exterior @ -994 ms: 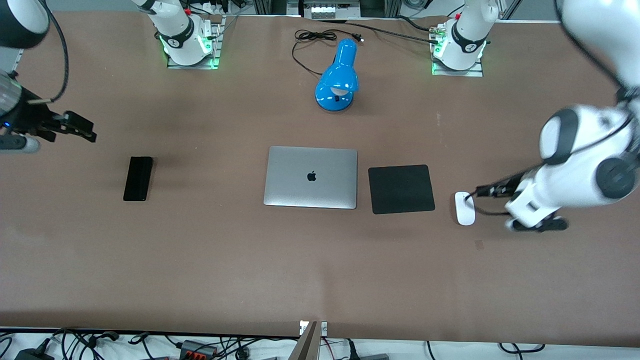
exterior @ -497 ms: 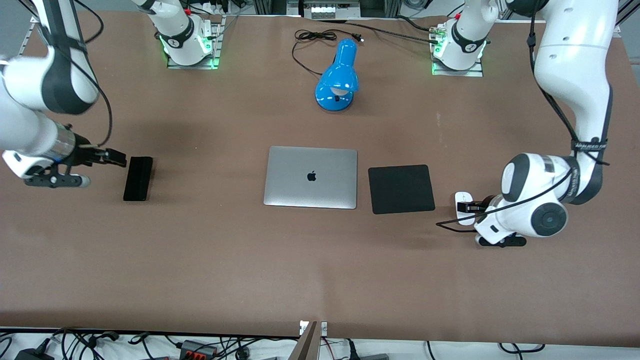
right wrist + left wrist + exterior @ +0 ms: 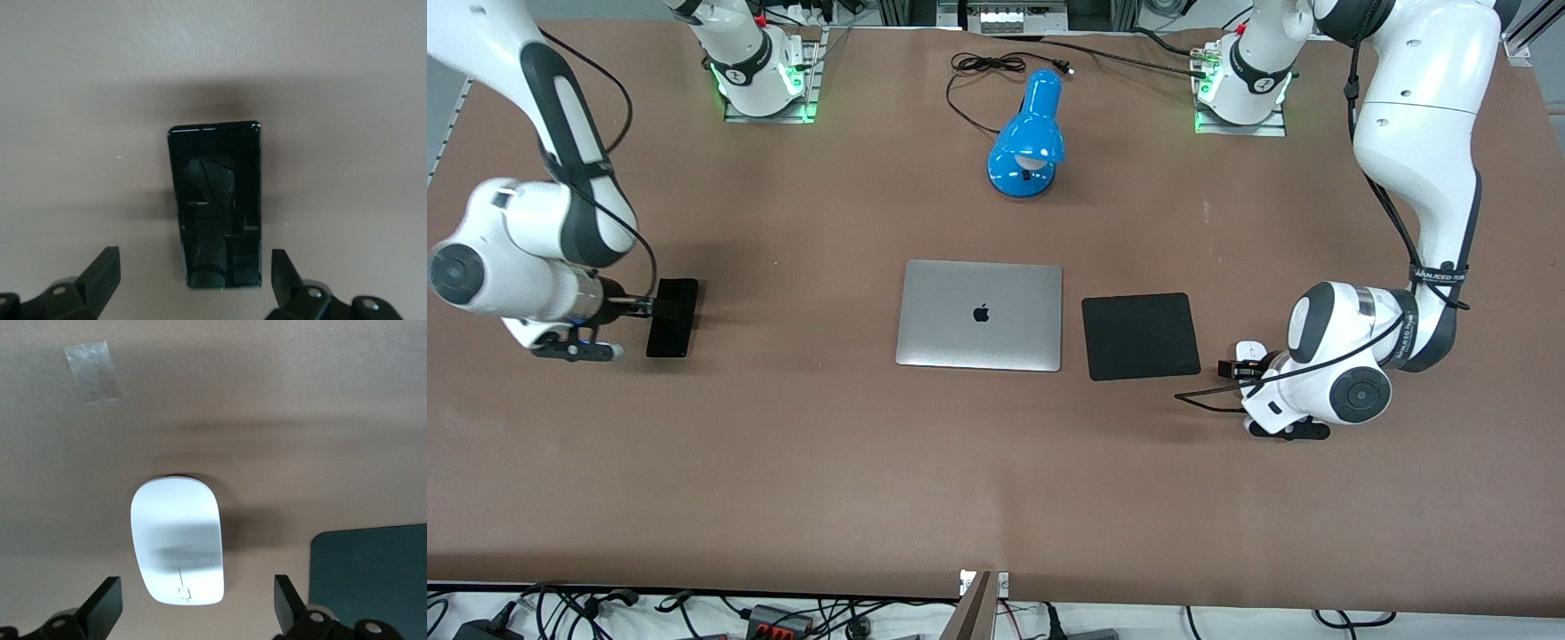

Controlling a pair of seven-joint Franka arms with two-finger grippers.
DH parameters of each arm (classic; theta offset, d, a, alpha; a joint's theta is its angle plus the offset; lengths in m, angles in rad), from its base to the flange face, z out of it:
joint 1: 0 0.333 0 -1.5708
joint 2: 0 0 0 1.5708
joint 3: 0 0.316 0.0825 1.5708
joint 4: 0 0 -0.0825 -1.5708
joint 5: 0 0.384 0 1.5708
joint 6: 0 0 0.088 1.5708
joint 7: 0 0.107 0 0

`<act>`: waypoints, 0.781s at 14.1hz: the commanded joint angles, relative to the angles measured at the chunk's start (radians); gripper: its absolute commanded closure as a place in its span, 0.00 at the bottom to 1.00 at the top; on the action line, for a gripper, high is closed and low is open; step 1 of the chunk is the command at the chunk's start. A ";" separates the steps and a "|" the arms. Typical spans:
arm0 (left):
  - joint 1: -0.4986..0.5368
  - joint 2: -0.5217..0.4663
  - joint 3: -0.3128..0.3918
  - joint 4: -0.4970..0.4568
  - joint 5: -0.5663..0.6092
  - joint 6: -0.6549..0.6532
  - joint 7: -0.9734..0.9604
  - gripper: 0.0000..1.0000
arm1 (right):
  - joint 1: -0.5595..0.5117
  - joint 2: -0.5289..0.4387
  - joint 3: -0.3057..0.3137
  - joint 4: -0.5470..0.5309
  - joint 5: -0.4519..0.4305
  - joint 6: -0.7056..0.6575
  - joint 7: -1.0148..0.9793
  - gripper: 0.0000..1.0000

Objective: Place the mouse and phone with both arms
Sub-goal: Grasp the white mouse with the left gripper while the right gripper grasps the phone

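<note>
Your left claw [image 3: 1238,370] hangs wide open over the small white oval mouse [image 3: 1251,352] beside the square black pad [image 3: 1140,336]. Your right claw [image 3: 643,307] gapes, holding nothing, over the slim glossy black phone [image 3: 673,316] lying flat on the brown surface [image 3: 978,462]

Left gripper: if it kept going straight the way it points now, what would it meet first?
Most likely the mouse: the left gripper is open, with a finger on either side of it. The mouse pad lies off to one side, out of that line.
</note>
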 commanded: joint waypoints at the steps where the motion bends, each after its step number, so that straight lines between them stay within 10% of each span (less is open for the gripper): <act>1: 0.017 0.023 -0.002 -0.002 0.022 0.017 0.050 0.00 | -0.019 0.046 0.011 0.005 -0.011 0.028 -0.008 0.00; 11: 0.032 0.033 -0.002 -0.016 0.006 0.020 0.071 0.00 | -0.026 0.097 0.011 0.008 -0.077 0.048 -0.008 0.00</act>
